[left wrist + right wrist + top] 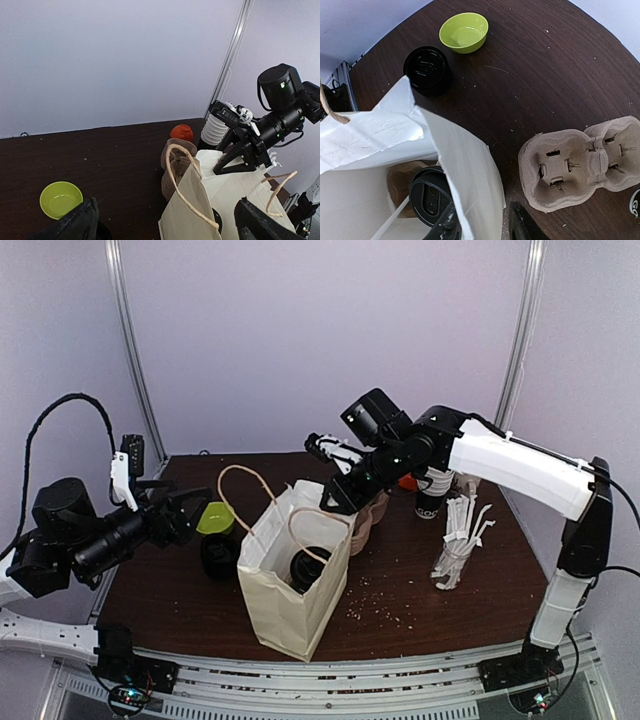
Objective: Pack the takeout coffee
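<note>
While the coffee sat bagged

As the takeout coffee stood upright inside the white paper bag, only its black lid showed, with a brown scrap just beside it. My right gripper hung over the bag's rim, fingers either side of one wall; whether they pinched the paper I could not tell. That wall stood between my two fingers, one of them on the cup's side, and a rope handle arched above the opening. Outside the bag were a cardboard cup carrier, a black stack of lids and a green bowl. Farther back, a stack of white cups bore white letters on black, too cut off to read. My left gripper was spread wide, holding nothing.
</note>
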